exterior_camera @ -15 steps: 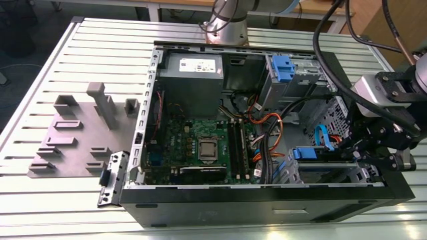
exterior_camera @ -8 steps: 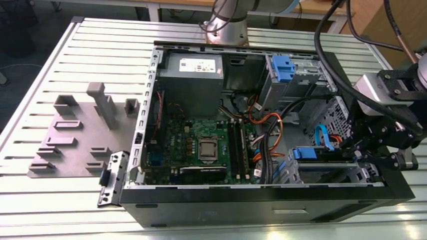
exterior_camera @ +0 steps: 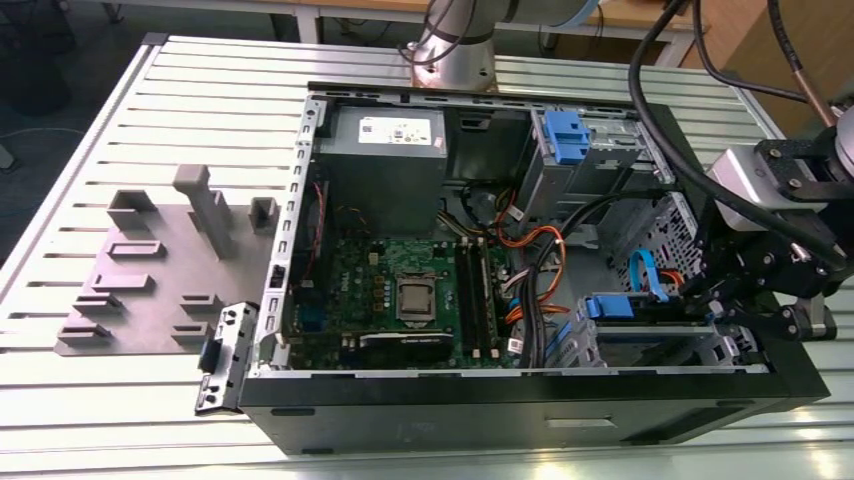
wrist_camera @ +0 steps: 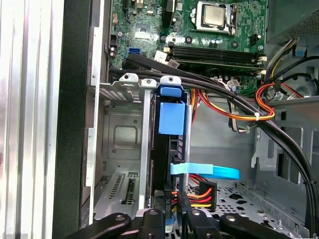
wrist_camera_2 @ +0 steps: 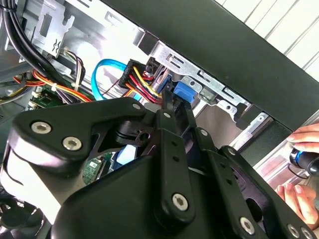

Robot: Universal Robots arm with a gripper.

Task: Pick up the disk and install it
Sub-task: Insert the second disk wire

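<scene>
The disk (wrist_camera: 172, 119) stands edge-on in a slot of the grey drive cage (wrist_camera: 119, 129), its blue plastic rail and tab facing the motherboard. In the exterior view the disk (exterior_camera: 610, 305) shows as a blue tab in the lower bay at the case's right. My gripper (wrist_camera: 170, 215) is at the disk's cable end, with a finger on each side of its thin body. The second wrist view has the gripper (wrist_camera_2: 172, 99) closed narrow, its tips beside a blue part and the power plug (wrist_camera_2: 142, 74). In the exterior view my gripper (exterior_camera: 701, 292) reaches into the case from the right.
Black, orange and red cable bundles (wrist_camera: 234, 107) and a light blue data cable (wrist_camera: 204, 171) run close past the disk. An upper bay (exterior_camera: 567, 135) with a blue tab, the power supply (exterior_camera: 387, 150) and the motherboard (exterior_camera: 400, 290) fill the case. A person's hand (wrist_camera_2: 299, 164) is outside the case wall.
</scene>
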